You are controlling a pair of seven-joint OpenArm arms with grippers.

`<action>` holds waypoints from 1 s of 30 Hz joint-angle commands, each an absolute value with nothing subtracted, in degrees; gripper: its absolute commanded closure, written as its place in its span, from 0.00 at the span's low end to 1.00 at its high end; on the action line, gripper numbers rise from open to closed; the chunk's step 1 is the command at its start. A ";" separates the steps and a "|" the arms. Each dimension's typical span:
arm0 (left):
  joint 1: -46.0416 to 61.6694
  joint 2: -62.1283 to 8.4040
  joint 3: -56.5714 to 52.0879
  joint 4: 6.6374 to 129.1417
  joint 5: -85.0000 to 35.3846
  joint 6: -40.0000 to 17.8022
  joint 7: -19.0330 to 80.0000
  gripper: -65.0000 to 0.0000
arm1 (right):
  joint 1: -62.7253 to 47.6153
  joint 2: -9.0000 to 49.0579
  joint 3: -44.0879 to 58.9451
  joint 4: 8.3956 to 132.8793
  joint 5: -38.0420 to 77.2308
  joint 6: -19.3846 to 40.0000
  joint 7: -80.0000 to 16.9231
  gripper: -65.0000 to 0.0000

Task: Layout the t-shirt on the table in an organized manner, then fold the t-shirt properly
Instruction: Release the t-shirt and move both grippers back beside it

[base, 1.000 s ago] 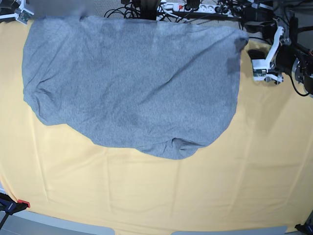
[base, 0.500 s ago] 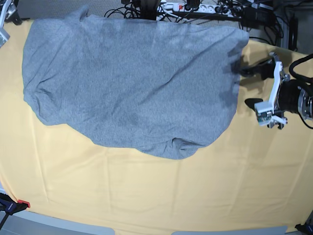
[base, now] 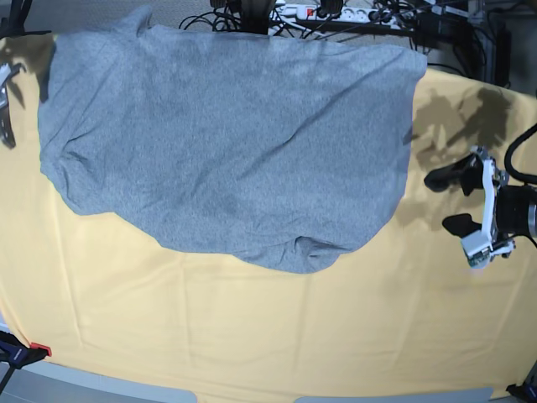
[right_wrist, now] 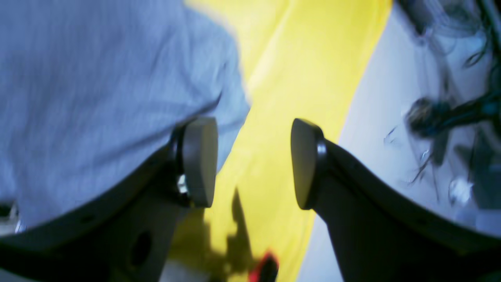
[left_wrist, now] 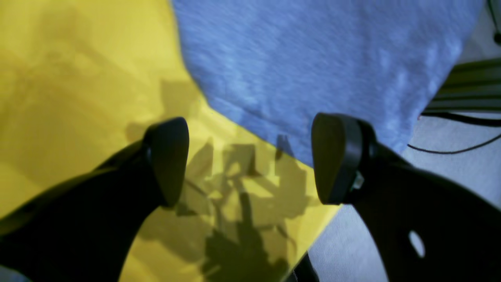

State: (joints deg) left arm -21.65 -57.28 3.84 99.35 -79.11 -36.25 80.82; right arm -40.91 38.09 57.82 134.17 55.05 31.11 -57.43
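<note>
Wide table under a pale yellow-orange cloth (base: 277,336), faint creases. Black cables and a white power strip (base: 336,13) lie beyond its far edge. Heather-blue cotton t-shirt (base: 226,143) lies spread, plain side up, along the far edge, rumpled hem toward the middle. My left gripper (base: 450,200) is near the right edge, jaws wide apart, empty. My right gripper (right_wrist: 253,162) is by the far left corner, jaws parted, gripping nothing.
</note>
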 commanded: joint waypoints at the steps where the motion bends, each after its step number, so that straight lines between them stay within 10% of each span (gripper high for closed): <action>1: -23.70 -58.41 3.18 99.13 -79.96 -36.12 80.00 0.24 | -39.72 39.07 57.36 132.73 55.27 30.55 -56.38 0.51; 30: -26.85 -58.11 2.92 87.50 -79.99 -35.35 80.00 0.24 | 3.81 38.28 32.77 59.35 73.89 37.76 -66.04 0.51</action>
State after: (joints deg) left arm -25.56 -56.84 3.75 87.00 -79.09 -35.35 80.84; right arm 2.83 36.56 32.45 58.48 72.38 37.45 -66.78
